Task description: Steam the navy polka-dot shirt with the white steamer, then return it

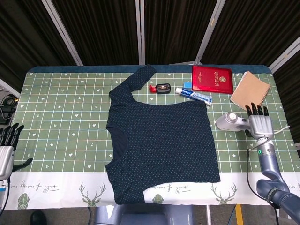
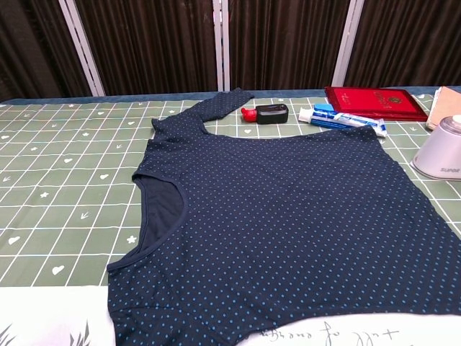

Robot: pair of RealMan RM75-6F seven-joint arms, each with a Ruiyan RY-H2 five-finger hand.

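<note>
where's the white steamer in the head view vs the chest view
Head view: the white steamer lies at the right of the table, just right of the navy polka-dot shirt, with the right hand at its handle end.
Chest view: only the steamer's head shows, cut off by the right edge; no hand is visible.
Shared landmark: the red book sits behind the steamer in both.
</note>
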